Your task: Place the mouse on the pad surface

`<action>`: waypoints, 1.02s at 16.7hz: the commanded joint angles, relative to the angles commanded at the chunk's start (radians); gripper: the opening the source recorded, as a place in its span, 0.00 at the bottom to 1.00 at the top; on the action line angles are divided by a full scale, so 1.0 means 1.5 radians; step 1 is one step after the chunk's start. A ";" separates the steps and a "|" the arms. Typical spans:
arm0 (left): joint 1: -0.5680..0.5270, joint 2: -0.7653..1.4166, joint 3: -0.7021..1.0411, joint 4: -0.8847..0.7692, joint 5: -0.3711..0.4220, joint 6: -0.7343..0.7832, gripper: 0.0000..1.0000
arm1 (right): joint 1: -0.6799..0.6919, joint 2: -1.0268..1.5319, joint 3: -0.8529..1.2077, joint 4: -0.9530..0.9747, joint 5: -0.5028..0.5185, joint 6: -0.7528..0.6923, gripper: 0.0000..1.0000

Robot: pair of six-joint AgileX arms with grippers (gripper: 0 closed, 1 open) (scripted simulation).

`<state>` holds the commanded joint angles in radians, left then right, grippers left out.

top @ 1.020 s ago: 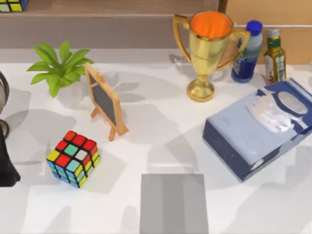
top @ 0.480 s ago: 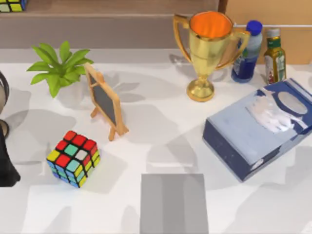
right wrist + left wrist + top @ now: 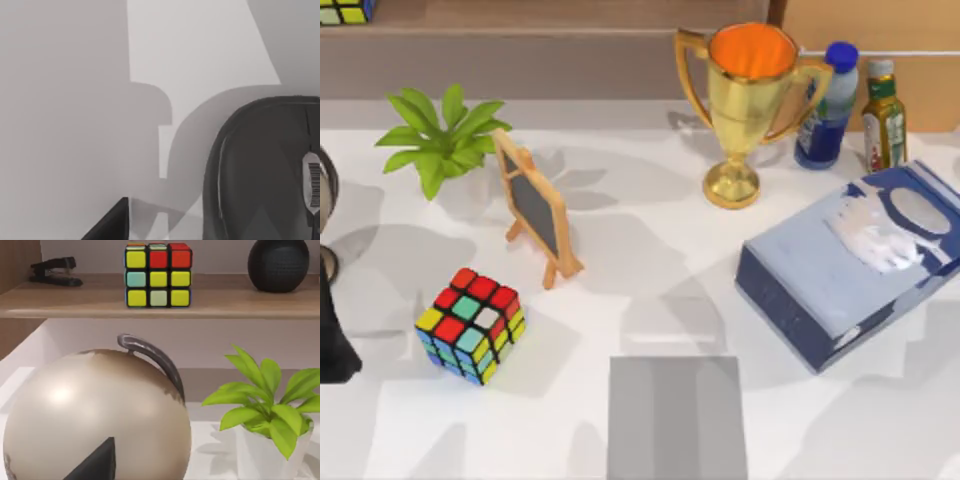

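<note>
Grey pad [image 3: 677,417] lying flat at the near edge of the white table [image 3: 620,240], centre of the top view, nothing on it. Dark mouse [image 3: 265,170] seen from the right wrist camera, resting on the white tabletop, a ribbed scroll wheel in a pale surround on it; no contact with any finger visible. Dark wedge of the right gripper [image 3: 107,225] at that picture's lower edge, near the mouse but apart from it; opening of the fingers impossible to tell. Same for the left gripper [image 3: 95,462]: just a dark tip in the left wrist view, in front of a pale globe [image 3: 95,415], holding or touching nothing that can be made out. Left arm [image 3: 332,330] parked at the table's left edge.

Elsewhere on the table: Rubik's cube [image 3: 471,325] left of the pad, small wood-framed blackboard [image 3: 534,206] standing behind it, green plant [image 3: 440,140] at back left, gold trophy [image 3: 748,100] at back centre, two bottles [image 3: 840,100] beside it, blue tissue box [image 3: 850,265] at right. Second cube [image 3: 158,275] on a wooden shelf [image 3: 160,300] with a stapler [image 3: 52,271] and a black round pot [image 3: 278,264].
</note>
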<state>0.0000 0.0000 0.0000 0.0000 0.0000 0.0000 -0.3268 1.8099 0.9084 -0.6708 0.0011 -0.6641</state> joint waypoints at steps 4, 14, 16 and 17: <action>0.000 0.000 0.000 0.000 0.000 0.000 1.00 | 0.000 0.000 0.000 0.000 0.000 0.000 0.00; 0.000 0.000 0.000 0.000 0.000 0.000 1.00 | -0.003 -0.033 0.042 -0.082 0.000 0.016 0.00; 0.000 0.000 0.000 0.000 0.000 0.000 1.00 | 0.000 -0.047 0.074 -0.119 -0.002 0.016 0.00; 0.000 0.000 0.000 0.000 0.000 0.000 1.00 | 0.003 -0.058 0.092 -0.138 -0.005 0.015 0.00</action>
<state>0.0000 0.0000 0.0000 0.0000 0.0000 0.0000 -0.3229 1.7234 1.0468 -0.8771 -0.0066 -0.6420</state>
